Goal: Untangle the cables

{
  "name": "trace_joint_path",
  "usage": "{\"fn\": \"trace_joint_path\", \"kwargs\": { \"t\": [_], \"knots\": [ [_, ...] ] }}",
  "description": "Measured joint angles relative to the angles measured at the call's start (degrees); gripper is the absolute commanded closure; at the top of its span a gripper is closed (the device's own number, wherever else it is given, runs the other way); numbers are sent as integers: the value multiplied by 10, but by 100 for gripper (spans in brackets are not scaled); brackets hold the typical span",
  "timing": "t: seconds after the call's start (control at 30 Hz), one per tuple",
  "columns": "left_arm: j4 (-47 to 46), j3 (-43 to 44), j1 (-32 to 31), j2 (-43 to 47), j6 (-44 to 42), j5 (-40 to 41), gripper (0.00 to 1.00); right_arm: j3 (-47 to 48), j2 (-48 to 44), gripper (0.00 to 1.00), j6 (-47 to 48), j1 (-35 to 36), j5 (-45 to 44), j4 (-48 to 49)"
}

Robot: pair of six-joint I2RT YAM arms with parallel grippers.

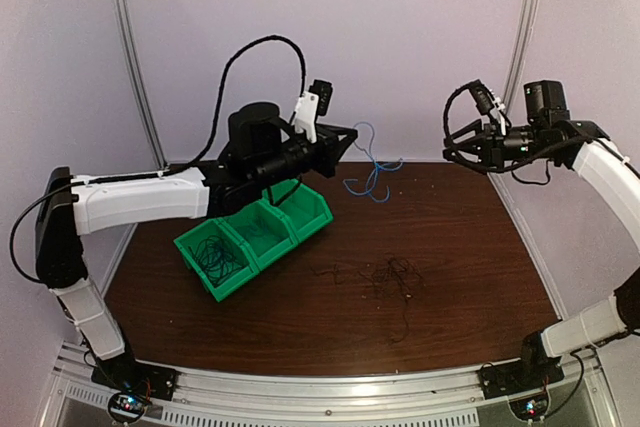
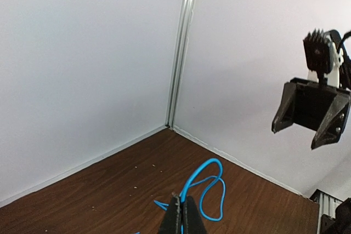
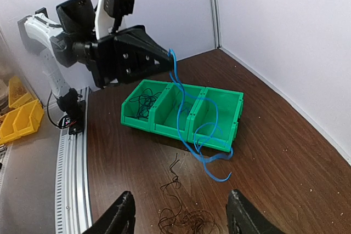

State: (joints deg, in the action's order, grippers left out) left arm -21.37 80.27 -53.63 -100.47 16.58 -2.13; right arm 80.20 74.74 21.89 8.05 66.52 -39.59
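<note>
A blue cable (image 2: 193,178) is clamped in the left jaws above the desk (image 1: 450,277); the right jaws are spread apart.

bins (image 1: 268,247) left — loose tangle (image 1: 385,277) right and nearer; cables (image 1: 215,255) seemingly in leftmost bin (image 1: 235,283).

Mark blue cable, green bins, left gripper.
blue cable (image 2: 215,160), left wrist view, top of its loop.
green bins (image 3: 142,123), right wrist view, front wall, end bin.
left gripper (image 2: 182,198), left wrist view, between its shut fingertips.
</note>
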Motion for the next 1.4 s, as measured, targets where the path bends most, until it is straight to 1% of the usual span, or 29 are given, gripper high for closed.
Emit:
{"fn": "trace_joint_path", "kwargs": {
  "t": [0.07,0.2,0.37,0.47,0.7,0.83,1.17,1.4],
  "knots": [
    [15,-3,14,23,-2,5,100,-32,-7,43,-4,-14,1,19],
    [54,-3,33,59,-9,20,100,-126,-10,43,-8,-41,-10,65],
    [118,-3,51,85,-22,43,100,-218,-5,42,-9,-48,-32,113],
    [170,-2,65,96,-27,56,100,-247,-4,42,-7,-48,-40,134],
    [253,-46,110,148,-28,73,100,-267,9,42,9,-48,-54,163],
    [278,-79,133,173,-28,73,100,-270,26,42,20,-48,-57,165],
    [313,-151,160,193,-28,73,100,-270,37,43,34,-48,-57,165],
    [322,-194,197,211,-20,73,100,-270,37,43,37,-48,-57,165]
  ]
}}
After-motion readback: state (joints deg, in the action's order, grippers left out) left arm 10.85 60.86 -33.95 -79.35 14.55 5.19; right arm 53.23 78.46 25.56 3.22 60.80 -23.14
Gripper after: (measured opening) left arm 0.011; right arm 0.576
